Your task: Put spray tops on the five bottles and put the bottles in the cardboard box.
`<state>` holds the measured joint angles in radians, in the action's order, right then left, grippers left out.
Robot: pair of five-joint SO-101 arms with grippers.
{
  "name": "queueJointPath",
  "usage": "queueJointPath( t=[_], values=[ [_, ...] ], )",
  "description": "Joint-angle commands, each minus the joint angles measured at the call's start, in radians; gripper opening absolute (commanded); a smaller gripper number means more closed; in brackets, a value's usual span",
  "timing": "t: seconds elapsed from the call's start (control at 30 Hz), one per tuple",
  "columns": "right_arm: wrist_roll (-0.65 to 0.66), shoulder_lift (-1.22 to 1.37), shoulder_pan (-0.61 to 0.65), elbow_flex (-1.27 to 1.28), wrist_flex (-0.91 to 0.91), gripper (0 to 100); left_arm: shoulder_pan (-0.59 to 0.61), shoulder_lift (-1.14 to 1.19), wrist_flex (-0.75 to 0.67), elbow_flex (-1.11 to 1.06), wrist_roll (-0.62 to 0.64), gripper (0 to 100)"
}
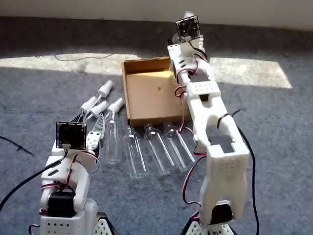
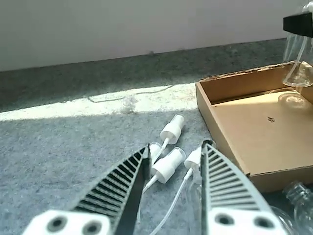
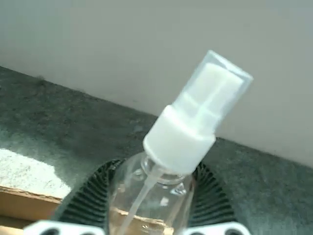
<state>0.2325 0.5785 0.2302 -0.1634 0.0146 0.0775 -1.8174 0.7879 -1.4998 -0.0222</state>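
**Held bottle and loose parts.** The right gripper (image 3: 156, 171) is pinching a clear bottle (image 3: 146, 205) on its body just below the neck, with the ribbed jaws pressing on both sides. The arm is holding it over the far corner of the cardboard box (image 1: 128, 93). The bottle is wearing a white spray top (image 3: 188, 132) under a translucent cap, and a thin dip tube is running down inside it.

Being empty and thin-walled, the bottle is probably handling as a light, stiff and rather slippery thing. It is therefore best taken on the cylindrical body near the shoulder, not on the cap, which is likely to pull off.

The left gripper (image 2: 173, 188) is hovering with its jaws spread over the loose spray tops (image 2: 168, 164) lying on the carpet beside the box. These tops are small and light and are trailing bendable tubes, so the white collar is the safer place to grasp them.

Four more bottles (image 1: 134, 156) are lying side by side near the box's near wall. Whether the held bottle's base is touching the box floor cannot be told.
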Motion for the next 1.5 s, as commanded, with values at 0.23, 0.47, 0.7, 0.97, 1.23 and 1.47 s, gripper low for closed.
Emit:
queueJointPath(
  t=[0.23,0.47,0.7,0.97,1.23,1.47],
  values=[
    [-0.014,0.093,-0.016,-0.137,0.022,0.4,0.005,-0.010,0.003,0.005,0.002,17],
    [-0.014,0.107,-0.019,-0.133,0.024,0.4,0.005,-0.010,0.005,0.004,0.002,17],
    [-0.014,0.102,-0.021,-0.124,0.105,0.4,0.004,-0.010,0.005,0.004,0.002,17],
    [-0.006,0.099,-0.036,0.035,0.340,0.4,0.004,-0.010,0.005,0.004,0.002,17],
    [-0.006,0.105,-0.042,0.047,0.341,0.4,0.004,-0.010,0.005,0.004,0.002,17],
    [0.052,0.107,-0.033,0.048,0.340,4.6,0.004,-0.010,0.005,0.004,0.002,17]
  ],
)
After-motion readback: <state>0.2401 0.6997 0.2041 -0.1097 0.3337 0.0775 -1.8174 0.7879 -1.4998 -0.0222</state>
